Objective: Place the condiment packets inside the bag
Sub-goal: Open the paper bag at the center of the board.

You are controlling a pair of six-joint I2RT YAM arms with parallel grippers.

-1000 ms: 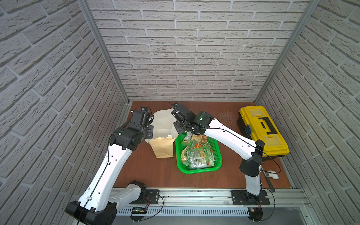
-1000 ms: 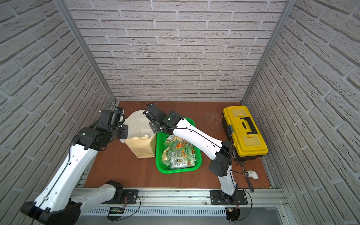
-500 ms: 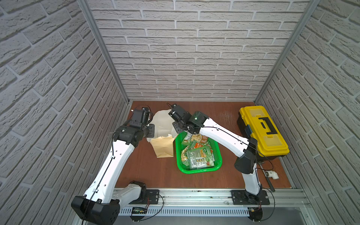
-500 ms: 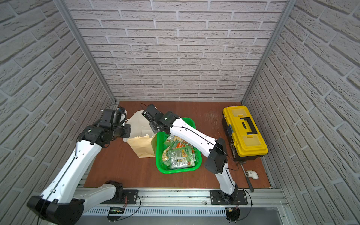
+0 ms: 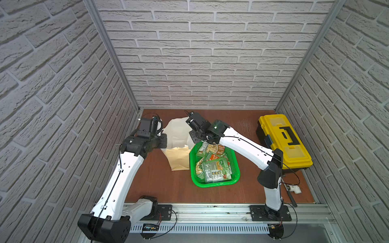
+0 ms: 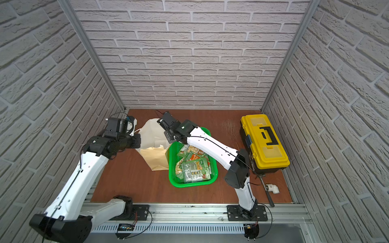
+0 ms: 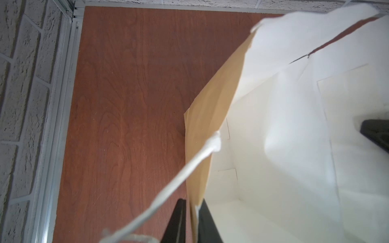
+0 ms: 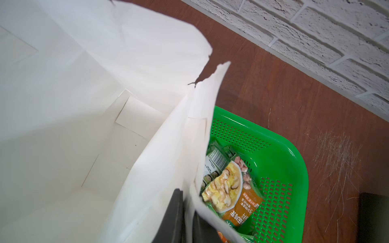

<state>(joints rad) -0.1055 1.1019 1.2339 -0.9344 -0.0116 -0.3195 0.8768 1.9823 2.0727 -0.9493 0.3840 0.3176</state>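
1. The condiment packets (image 5: pixel 212 166) all lie heaped in the green perforated basket (image 5: pixel 212 185) near the middle of the desk. None has reached the bag, whose white floor looks bare in both wrist views.
2. The kraft paper bag (image 5: pixel 179 156) stands upright against the basket's left side, mouth open, with its far wall leaning toward the desk's back edge.
3. The left gripper (image 7: pixel 192 223) has its jaws pressed together on the bag's left wall, paper between them. The white cord handle (image 7: pixel 185 172) runs past just beside it.
4. The right gripper (image 8: pixel 188 218) pinches the wall nearest the basket in the same way, though I cannot tell how firmly.
5. My worries:
   - There is a tear (image 8: pixel 200 77) in the rim, and pulling the arms further apart would likely lengthen it.
   - Both claws are busy, so one must let go to fetch a packet, and the mouth may then sag shut or the bag may tip.
   - The right arm hangs over the basket's far corner, but well clear of it.
6. The left arm rises from the front left corner and bends sharply, its wrist tilted down. The right arm stretches diagonally across from the front right, past the yellow toolbox (image 5: pixel 284 145) at the right edge.
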